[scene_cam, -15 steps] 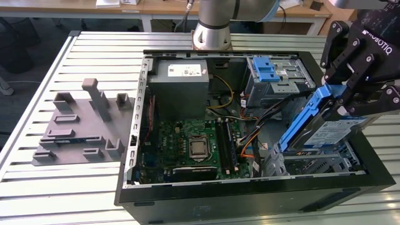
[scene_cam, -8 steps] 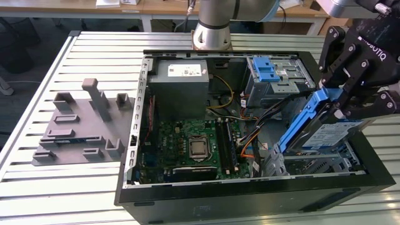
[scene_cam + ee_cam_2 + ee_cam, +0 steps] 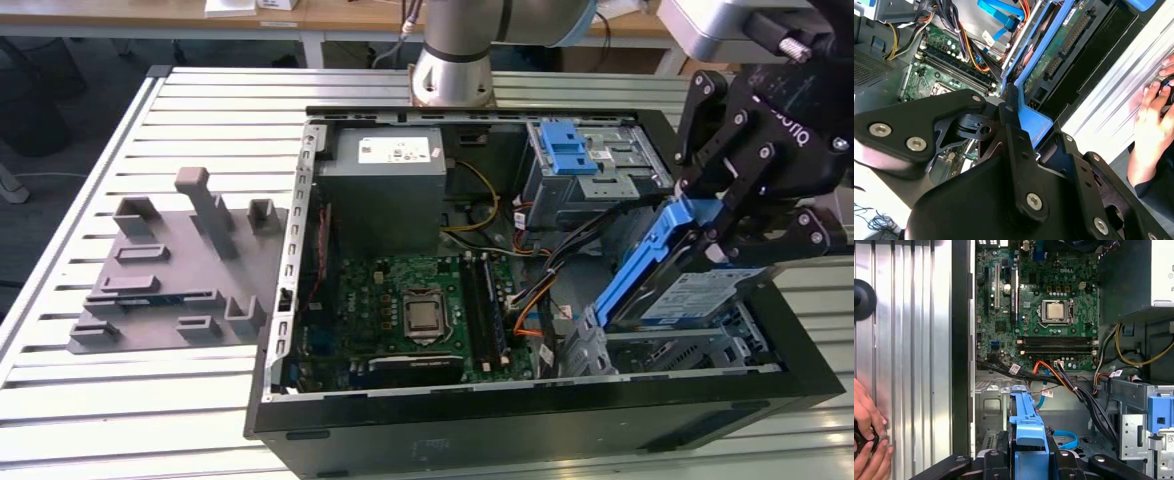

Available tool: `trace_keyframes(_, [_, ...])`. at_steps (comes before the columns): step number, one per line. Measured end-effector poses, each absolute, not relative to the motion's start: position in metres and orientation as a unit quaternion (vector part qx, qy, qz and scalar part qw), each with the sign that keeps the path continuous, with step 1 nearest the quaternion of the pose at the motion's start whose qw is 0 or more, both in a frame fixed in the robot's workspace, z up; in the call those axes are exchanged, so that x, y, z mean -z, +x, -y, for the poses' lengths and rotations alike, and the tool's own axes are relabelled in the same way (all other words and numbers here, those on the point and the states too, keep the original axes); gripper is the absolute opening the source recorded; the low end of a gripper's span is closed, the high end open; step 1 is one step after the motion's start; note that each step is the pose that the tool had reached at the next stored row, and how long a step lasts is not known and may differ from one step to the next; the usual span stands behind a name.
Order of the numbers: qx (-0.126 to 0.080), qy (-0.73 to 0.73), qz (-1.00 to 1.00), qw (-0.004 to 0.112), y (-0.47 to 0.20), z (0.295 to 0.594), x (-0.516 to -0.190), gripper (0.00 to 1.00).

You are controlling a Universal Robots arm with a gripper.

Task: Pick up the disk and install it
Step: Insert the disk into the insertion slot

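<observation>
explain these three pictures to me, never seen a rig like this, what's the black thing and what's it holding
The exterior view is taken by a camera off the arm. It looks at a slatted metal table on which an open computer case lies. The grey column behind the case is the robot arm. At the exterior view's right is its black gripper, jaws closed on the disk. The disk is a silver hard drive in a blue frame, held tilted with its lower end inside the case. The other two pictures come from cameras riding near the arm's wrist, so they look past the gripper into the case, down to the green motherboard. A person's hand is beside the case. The grey moulded block lies on the table, apart from the case.
</observation>
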State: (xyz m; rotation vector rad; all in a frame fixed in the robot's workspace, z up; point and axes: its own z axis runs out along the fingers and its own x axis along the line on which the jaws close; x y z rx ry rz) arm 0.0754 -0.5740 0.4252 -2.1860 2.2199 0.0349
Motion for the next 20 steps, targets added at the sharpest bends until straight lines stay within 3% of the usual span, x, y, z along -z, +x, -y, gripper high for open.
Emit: trace_keyframes(20, [-0.011, -0.702, -0.712, 0.013, 0.075, 0.574, -0.411, 0.36])
